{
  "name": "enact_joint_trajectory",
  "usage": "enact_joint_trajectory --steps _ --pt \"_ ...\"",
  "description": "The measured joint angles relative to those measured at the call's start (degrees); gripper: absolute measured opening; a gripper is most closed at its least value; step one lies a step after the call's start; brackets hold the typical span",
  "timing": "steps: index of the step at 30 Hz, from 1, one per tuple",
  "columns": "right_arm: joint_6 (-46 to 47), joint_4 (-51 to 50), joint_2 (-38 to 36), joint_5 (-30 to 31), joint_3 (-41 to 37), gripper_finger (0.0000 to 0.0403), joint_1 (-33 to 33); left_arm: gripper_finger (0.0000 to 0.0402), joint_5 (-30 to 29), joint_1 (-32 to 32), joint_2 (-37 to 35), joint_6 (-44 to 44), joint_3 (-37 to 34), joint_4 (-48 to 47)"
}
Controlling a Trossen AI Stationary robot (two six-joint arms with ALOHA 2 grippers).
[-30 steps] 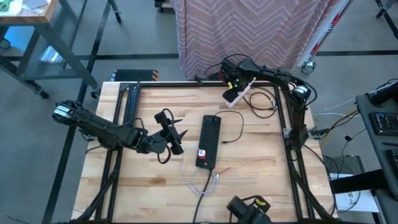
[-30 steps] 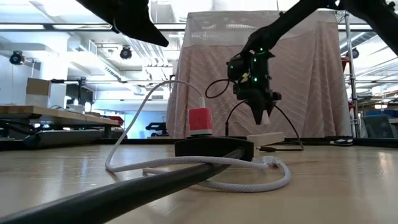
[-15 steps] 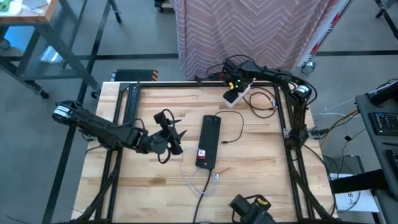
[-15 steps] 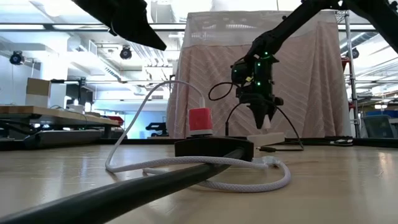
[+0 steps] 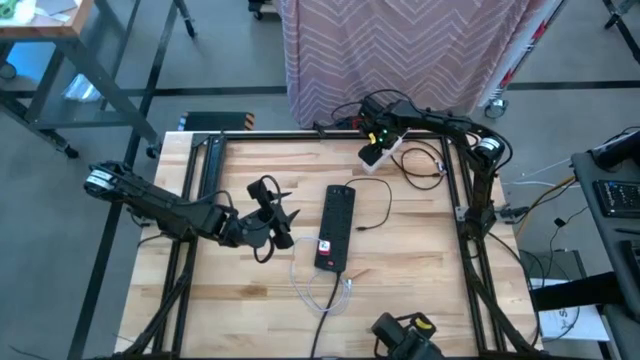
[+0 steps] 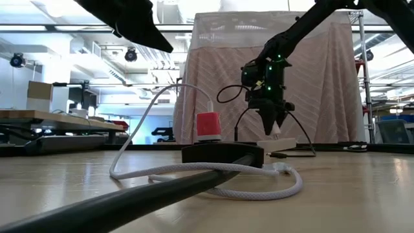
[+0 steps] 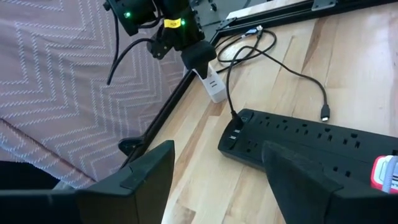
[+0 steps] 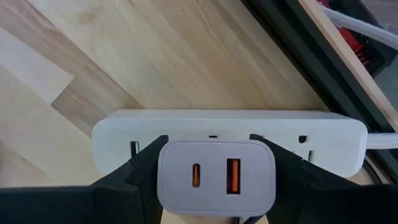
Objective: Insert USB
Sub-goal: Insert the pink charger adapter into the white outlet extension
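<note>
My right gripper (image 8: 212,152) hangs at the table's far right, shut on a white USB charger block (image 8: 216,177). The block's two ports face the wrist camera. Just under it, a white power strip (image 8: 230,127) lies flat on the wood (image 5: 379,151). In the middle of the table lies a black power strip (image 5: 336,225) with a red charger (image 6: 208,124) plugged into it. A white braided cable (image 6: 213,176) runs from the red charger. My left gripper (image 5: 288,208) waits open, left of the black strip, with nothing between its fingers. My right gripper pinches the white charger block by its two short sides (image 8: 164,177) between its two fingers (image 8: 134,174). The fingers come from above, pointing down. The block sits upright over the white strip's sockets. I cannot tell whether its underside touches the strip.
A thin black cable (image 7: 292,65) with a free plug (image 7: 324,114) curls on the wood between the two strips. Black frame rails (image 5: 466,190) run along the table's edges. A pink patterned cloth (image 5: 400,50) hangs behind the far edge.
My right gripper has sunk a little toward the white power strip with the charger block still in its fingers, and is still moving slowly.
</note>
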Motion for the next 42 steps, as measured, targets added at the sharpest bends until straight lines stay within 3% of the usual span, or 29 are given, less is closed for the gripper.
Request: enact_joint_trajectory --steps 10,27,34,42 --pt "0.95 2.13 -2.73 0.71 -3.68 0.018 -0.08 0.0217 0.0 -0.01 0.02 0.0 0.0 -0.06" --pt "4.16 24.15 -12.54 2.46 -25.79 0.018 1.21 0.0226 -0.02 -0.02 0.02 0.0 0.0 -0.18" --pt "6.67 30.89 -12.44 3.31 -28.9 0.018 1.49 0.0216 -0.04 0.07 0.02 -0.02 0.0 -0.06" --pt "7.5 31.09 -12.37 3.36 -28.8 0.018 1.51 0.0226 -0.02 0.09 0.02 -0.02 0.0 -0.13"
